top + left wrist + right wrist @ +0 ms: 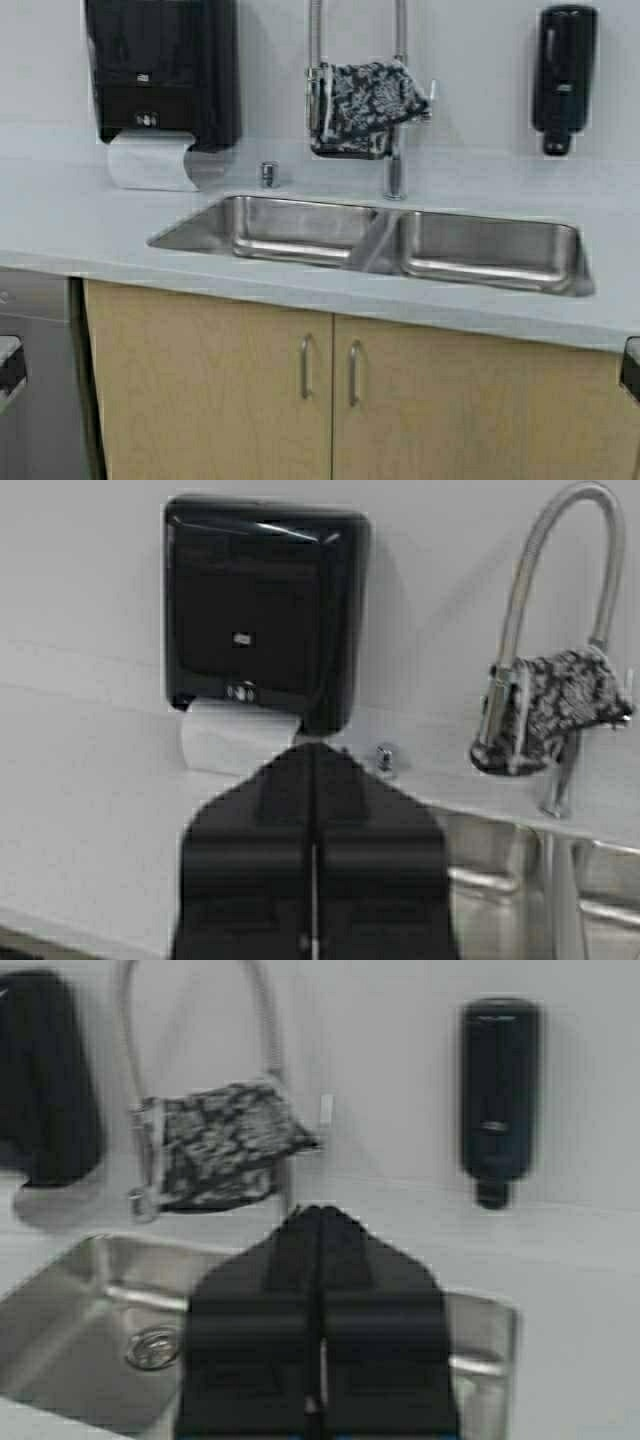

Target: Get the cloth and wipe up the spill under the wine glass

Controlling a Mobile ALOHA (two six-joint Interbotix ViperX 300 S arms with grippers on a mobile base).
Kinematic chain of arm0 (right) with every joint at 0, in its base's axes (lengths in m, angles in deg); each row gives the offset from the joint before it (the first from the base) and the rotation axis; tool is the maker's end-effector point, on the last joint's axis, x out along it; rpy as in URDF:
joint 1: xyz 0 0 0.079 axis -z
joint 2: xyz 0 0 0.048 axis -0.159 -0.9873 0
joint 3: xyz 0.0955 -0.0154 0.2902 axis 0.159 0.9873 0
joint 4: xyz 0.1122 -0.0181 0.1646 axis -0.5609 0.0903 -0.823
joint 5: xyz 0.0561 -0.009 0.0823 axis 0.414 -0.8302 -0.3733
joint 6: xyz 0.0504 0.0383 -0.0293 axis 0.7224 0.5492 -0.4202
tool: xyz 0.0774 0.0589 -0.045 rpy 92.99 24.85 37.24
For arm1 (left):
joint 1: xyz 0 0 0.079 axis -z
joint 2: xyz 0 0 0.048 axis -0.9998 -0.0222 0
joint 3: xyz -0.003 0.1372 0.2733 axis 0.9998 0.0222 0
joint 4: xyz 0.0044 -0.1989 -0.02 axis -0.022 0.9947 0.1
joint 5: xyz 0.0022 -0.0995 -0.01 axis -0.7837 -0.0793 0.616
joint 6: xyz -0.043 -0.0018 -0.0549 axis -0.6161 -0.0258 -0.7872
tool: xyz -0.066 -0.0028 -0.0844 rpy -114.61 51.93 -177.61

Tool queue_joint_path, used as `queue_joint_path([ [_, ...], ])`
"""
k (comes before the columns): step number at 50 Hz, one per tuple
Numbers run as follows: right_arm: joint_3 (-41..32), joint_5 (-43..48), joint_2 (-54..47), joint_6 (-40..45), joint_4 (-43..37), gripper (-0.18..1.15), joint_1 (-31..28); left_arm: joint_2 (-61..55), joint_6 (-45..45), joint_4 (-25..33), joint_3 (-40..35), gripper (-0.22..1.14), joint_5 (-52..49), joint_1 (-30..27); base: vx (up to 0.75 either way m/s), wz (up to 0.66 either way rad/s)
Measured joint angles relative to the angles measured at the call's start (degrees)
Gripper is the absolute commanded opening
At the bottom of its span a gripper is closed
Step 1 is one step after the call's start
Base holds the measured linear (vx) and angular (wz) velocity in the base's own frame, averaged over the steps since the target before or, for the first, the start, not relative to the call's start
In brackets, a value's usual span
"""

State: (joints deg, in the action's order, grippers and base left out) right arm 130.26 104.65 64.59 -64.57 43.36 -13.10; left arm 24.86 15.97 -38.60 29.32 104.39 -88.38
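The cloth (360, 105), dark with a white floral pattern, hangs draped over the faucet (396, 160) behind the double sink (370, 262). It also shows in the left wrist view (560, 705) and in the right wrist view (215, 1145). The wine glass and the spill are out of view. My left gripper (314, 752) is shut with nothing in it, held back from the counter and facing the paper towel dispenser. My right gripper (320, 1212) is shut and empty too, facing the sink's right basin. In the high view only dark bits of the arms show at the lower edges.
A black paper towel dispenser (165, 70) hangs on the wall at the left, a black soap dispenser (565, 75) at the right. A pale counter (90, 225) surrounds the sink. Below are wooden cabinet doors (300, 400) with metal handles.
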Motion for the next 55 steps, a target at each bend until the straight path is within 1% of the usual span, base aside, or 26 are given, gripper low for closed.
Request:
queue_joint_path([
  [8,-1.4,-0.9,-3.0,0.0,0.9,0.05,-3.7,2.4,0.1,0.1,0.8,0.03,-0.9,0.1,0.32,0.08],
  [16,-6.2,-0.9,-11.7,-0.2,1.5,0.05,-8.5,3.2,0.0,0.0,0.8,0.03,-2.1,0.1,0.31,0.02],
  [24,-11.6,0.3,-21.7,-0.3,1.8,0.05,-12.0,4.0,0.1,0.0,0.9,0.03,-2.5,0.0,0.3,0.0],
  [32,-14.1,5.7,-30.8,-0.3,1.9,0.07,-12.7,5.5,0.2,0.0,1.6,0.03,-2.9,0.1,0.28,0.02],
  [43,-15.6,18.4,-45.6,-0.2,2.1,0.08,-14.9,6.3,0.2,0.0,1.8,0.03,-2.8,0.1,0.25,0.02],
  [46,-15.8,20.7,-48.8,-0.2,2.3,0.12,-15.9,6.6,0.2,0.1,1.8,0.03,-2.9,0.1,0.23,0.03],
  [49,-16.0,22.5,-51.9,-0.2,2.6,0.19,-17.1,6.9,0.2,0.0,1.8,0.03,-2.8,0.1,0.23,0.03],
  [55,-16.5,25.4,-57.1,-0.2,3.3,0.41,-18.6,7.6,0.2,0.0,1.9,0.03,-2.9,0.1,0.22,0.01],
])
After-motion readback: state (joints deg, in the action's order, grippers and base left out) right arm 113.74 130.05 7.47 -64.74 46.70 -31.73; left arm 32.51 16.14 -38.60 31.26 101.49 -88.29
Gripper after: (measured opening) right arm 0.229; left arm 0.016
